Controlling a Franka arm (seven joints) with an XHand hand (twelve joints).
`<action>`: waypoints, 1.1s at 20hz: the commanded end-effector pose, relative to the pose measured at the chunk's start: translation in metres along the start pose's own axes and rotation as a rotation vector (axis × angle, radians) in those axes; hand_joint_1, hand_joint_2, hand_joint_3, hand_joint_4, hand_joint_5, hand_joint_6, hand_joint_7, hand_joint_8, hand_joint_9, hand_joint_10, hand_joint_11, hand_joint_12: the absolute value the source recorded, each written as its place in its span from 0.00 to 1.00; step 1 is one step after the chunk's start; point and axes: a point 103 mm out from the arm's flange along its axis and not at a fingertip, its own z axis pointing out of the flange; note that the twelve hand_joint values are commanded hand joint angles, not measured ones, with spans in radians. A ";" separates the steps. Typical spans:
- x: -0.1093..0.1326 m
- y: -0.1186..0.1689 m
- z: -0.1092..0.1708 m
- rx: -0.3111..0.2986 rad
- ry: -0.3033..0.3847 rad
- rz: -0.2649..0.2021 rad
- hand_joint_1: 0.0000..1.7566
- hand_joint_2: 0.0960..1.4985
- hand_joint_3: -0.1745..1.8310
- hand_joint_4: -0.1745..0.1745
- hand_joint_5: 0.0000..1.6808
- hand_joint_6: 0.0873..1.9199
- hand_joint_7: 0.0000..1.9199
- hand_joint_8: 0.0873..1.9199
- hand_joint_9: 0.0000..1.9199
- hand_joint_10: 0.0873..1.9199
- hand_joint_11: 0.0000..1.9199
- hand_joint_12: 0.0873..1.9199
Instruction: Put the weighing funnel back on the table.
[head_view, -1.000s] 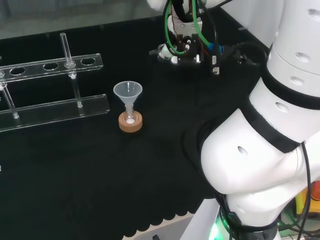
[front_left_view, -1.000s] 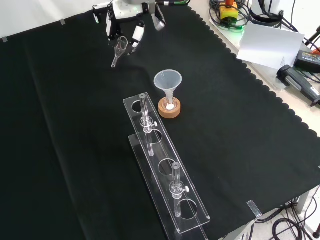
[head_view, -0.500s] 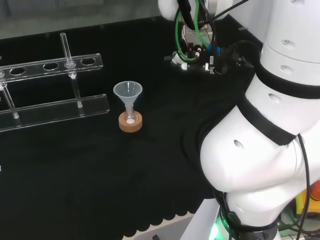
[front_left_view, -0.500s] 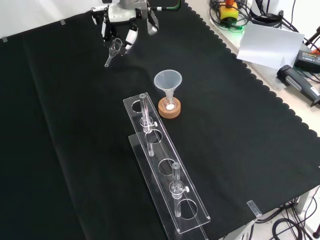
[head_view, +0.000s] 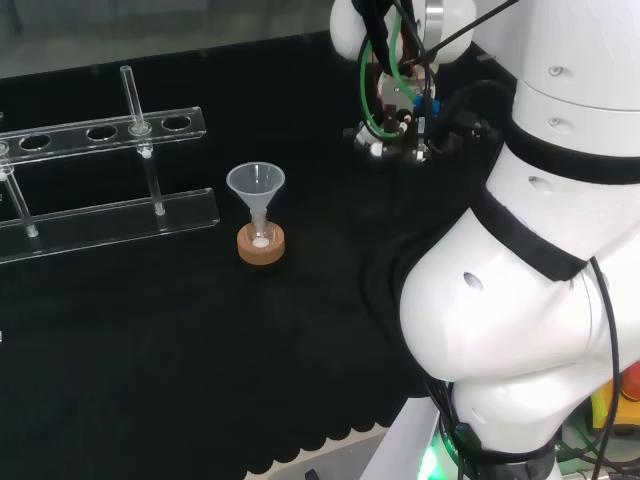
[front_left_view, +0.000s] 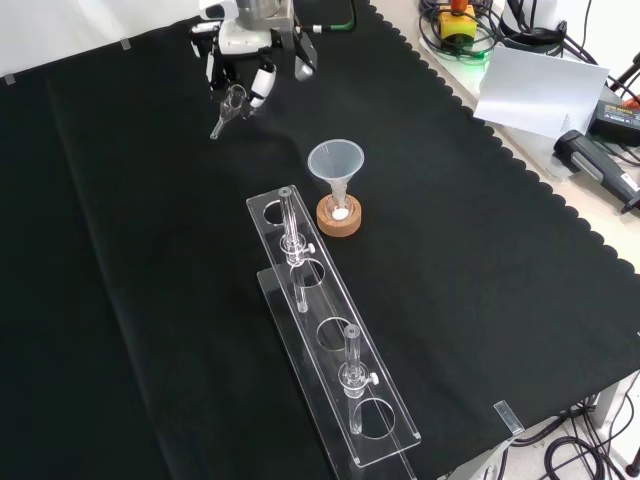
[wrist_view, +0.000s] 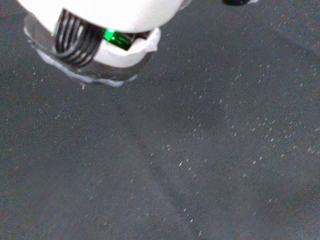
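In the front view the hand (front_left_view: 262, 82) is at the far end of the cloth with its fingers curled round the weighing funnel (front_left_view: 231, 104), a small clear scoop. The funnel's short stem slants down towards the cloth, and I cannot tell whether the tip touches it. In the head view the hand (head_view: 392, 140) shows small behind green cables, to the right of the big funnel. In the wrist view a white part of the hand (wrist_view: 105, 15) has a clear curved edge under it, above bare black cloth (wrist_view: 200, 165).
The big funnel (front_left_view: 336, 160) stands in a small flask on a cork ring (front_left_view: 339, 216) mid-cloth. A clear test tube rack (front_left_view: 330, 340) holding two tubes lies nearer the front camera. The arm's white links (head_view: 530, 250) take up the right of the head view.
In the head view the hand has moved right and nearer the arm's base, still holding the weighing funnel. In the front view the funnel has shifted slightly left.
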 end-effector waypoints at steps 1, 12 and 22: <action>0.011 -0.007 0.018 0.015 0.014 0.012 0.65 0.34 0.44 1.00 0.87 0.14 0.90 0.00 0.64 0.00 0.00 0.79; 0.008 -0.009 0.053 0.053 0.026 0.050 0.65 0.34 0.44 1.00 0.87 0.14 0.90 0.00 0.64 0.00 0.00 0.79; 0.008 -0.012 0.074 0.076 0.002 0.051 0.65 0.33 0.44 1.00 0.87 0.14 0.90 0.00 0.64 0.00 0.00 0.79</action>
